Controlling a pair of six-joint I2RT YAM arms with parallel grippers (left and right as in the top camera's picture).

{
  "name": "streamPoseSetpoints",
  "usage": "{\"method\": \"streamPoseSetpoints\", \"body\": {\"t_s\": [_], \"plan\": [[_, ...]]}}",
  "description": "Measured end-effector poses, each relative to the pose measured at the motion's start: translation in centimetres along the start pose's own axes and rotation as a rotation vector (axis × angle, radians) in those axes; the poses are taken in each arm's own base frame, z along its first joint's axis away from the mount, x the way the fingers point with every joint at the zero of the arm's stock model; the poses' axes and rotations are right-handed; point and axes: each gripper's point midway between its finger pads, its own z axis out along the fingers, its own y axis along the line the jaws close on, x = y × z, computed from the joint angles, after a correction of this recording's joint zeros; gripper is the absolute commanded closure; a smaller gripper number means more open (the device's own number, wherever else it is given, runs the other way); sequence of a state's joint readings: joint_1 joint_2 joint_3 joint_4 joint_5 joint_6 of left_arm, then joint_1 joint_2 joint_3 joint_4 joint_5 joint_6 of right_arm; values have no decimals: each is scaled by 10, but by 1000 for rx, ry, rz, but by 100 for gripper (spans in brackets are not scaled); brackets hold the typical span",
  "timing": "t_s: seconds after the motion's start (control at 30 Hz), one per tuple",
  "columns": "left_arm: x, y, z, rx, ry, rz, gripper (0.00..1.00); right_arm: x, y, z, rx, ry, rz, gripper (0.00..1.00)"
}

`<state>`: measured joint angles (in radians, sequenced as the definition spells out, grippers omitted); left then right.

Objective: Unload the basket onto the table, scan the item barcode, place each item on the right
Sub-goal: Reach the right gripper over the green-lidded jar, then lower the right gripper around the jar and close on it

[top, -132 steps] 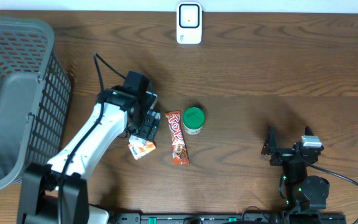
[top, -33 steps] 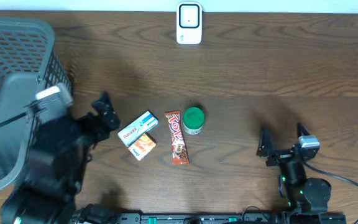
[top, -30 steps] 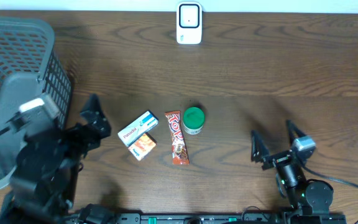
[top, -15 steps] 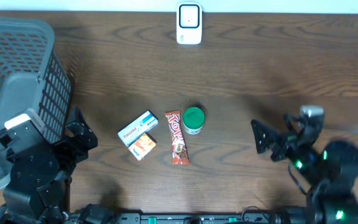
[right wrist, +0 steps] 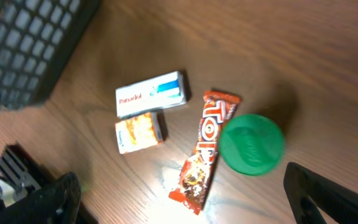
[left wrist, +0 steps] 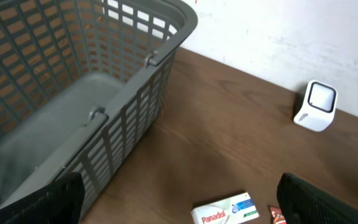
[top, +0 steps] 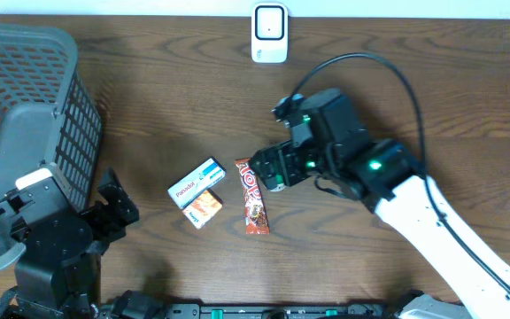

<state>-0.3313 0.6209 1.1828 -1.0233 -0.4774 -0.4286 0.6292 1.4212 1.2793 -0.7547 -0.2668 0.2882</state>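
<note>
Right gripper is swinging in from its rest corner, jaws wide and empty, now hovering over the tub and bar mid-table, while left gripper is sitting back open-jawed, so a pickup for the scanner is probably starting.

One table is carrying everything here. Four small goods are lying on it. Two of them are boxes: one white box and one orange box. One candy bar is lying with them, and one green tub is standing with them. One grey basket is standing on the table, a single one. One white scanner is sitting there too. Two robot arms are showing: one left arm and one right arm.
</note>
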Motion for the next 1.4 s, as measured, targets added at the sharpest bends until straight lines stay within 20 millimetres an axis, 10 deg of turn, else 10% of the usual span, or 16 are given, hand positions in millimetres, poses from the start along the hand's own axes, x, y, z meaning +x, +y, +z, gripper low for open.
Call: {"method": "streamPoseSetpoints", "body": {"t_s": [0.17, 0.5, 0.9, 1.4], "plan": [[5, 3, 0, -10, 20, 13, 2, 15, -2, 21, 45, 87, 104, 1], [6, 3, 0, -13, 24, 16, 2, -9, -30, -20, 305, 17, 378, 1], [9, 5, 0, -19, 35, 23, 2, 17, -80, 74, 518, 290, 517, 1], [18, 10, -1, -39, 73, 49, 2, 36, -86, 92, 474, 423, 499, 1]]}}
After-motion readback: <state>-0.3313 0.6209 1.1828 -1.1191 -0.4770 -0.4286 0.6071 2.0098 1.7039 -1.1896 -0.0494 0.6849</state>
